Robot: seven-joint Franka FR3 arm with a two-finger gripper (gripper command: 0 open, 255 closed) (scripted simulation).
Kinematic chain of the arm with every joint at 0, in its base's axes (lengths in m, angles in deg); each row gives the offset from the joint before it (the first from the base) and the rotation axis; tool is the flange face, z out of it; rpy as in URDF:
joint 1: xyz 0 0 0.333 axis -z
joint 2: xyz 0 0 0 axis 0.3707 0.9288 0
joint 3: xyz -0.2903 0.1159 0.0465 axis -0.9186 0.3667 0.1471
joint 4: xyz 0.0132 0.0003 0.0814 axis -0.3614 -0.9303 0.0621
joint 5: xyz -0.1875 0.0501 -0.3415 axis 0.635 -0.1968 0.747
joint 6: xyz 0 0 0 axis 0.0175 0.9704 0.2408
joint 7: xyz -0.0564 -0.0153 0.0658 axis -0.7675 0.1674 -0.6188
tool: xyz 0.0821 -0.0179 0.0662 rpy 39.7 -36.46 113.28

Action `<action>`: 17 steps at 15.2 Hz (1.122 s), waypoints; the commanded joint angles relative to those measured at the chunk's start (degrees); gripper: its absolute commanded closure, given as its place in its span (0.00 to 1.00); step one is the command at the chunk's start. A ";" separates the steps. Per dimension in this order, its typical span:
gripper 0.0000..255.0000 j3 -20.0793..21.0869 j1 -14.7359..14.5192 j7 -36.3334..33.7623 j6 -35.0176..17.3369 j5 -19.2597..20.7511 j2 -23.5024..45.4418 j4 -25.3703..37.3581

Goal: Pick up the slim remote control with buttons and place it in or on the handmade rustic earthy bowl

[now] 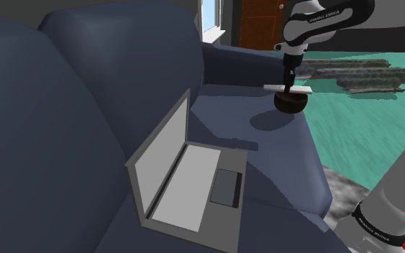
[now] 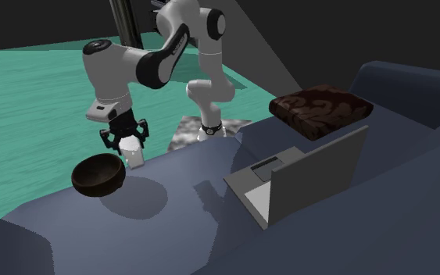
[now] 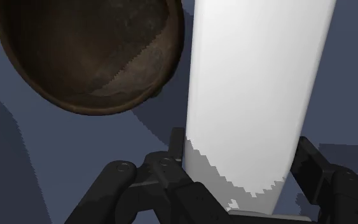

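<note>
**A:** Gripper pointing down, and it's clamped tight on the white remote from both sides!

**B:** The wrist view shows it well: the gripper has the remote squeezed between it, the long white body running out ahead.

**A:** And the bowl?

**B:** Dark brown, rough inside, sitting empty just beside and below the gripper. The remote hangs next to its rim, not in it.

**A:** From the second exterior view the gripper hovers with the remote close by the bowl, all over the blue sofa.

**B:** Well away from the gripper, an open grey laptop lies on the seat, with a brown cushion beyond that.
</note>
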 commanded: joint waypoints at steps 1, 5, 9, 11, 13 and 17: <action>1.00 -1.54 1.04 3.08 0.43 -0.98 3.15 3.56; 1.00 -4.16 3.65 9.04 1.66 -3.44 9.38 10.65; 1.00 -6.11 7.03 14.81 3.72 -6.66 16.52 19.22; 1.00 -6.31 7.89 15.95 3.52 -7.40 18.15 20.50; 1.00 -6.25 7.88 16.00 2.03 -7.48 18.29 19.13; 1.00 -6.15 7.85 16.15 -0.90 -7.73 18.72 16.58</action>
